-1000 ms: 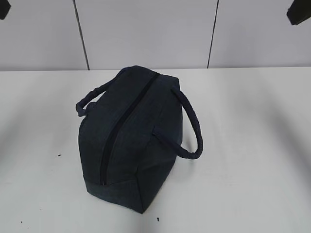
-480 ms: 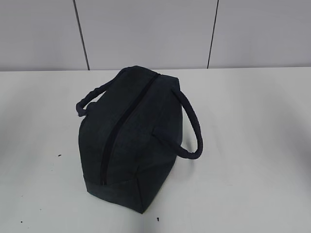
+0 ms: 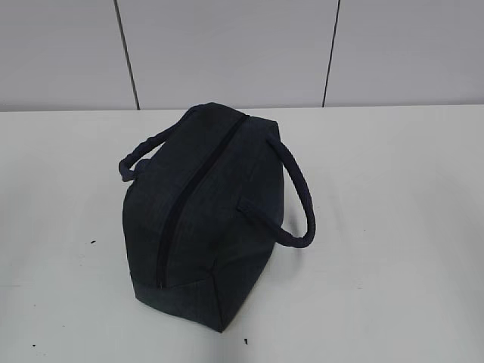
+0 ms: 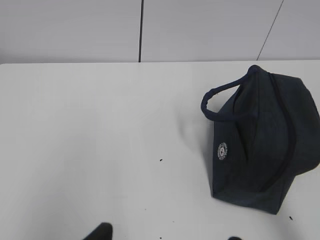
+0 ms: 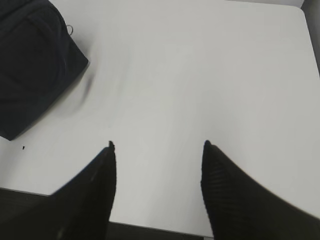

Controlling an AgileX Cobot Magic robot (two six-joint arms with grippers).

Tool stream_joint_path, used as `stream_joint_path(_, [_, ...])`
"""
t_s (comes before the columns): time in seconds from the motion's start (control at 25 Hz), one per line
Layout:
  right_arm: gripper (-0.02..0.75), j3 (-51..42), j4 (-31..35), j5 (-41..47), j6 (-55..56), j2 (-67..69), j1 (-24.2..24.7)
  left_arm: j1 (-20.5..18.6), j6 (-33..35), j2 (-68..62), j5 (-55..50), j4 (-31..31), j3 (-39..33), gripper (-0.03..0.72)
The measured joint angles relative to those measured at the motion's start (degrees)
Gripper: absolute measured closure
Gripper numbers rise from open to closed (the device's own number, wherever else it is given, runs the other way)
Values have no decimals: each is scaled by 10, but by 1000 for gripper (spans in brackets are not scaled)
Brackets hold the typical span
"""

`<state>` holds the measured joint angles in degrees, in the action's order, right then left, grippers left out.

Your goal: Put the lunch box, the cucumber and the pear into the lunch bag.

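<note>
The dark navy lunch bag (image 3: 204,219) stands mid-table with its top zipper (image 3: 193,189) run closed and a loop handle (image 3: 299,197) hanging down each side. The same lunch bag (image 4: 260,150) sits right of my left gripper (image 4: 167,235), whose two fingertips just show at the bottom edge, wide apart over bare table. At the far upper left of the right wrist view is the lunch bag (image 5: 30,60) with its metal ring pull (image 5: 70,30). My right gripper (image 5: 158,145) stands open and empty. Lunch box, cucumber and pear are out of view.
The white table (image 3: 393,227) stretches round the bag, with a few small dark specks (image 3: 245,342) on it. Its near edge (image 5: 150,227) lies just under my right gripper. A grey panelled wall (image 3: 227,53) stands behind.
A second ago dark arm parts showed at the exterior view's top corners; they have since left that view. The bag has not moved.
</note>
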<state>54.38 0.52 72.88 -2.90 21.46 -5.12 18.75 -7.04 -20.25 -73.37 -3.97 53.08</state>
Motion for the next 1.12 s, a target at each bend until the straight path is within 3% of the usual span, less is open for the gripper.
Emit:
stream_joint_path(0.36, [308,-141,0,3,6,-222,0,0,0,192,-5,19,-130,274])
stream_joint_path(0.68, [308,-218,-14,6,6,-226,0,0,48,215,6,75,-204,274])
stream_joint_path(1.12, [308,-257,-17,-63,1,-226,0,0,65,215,97,75,-233,274])
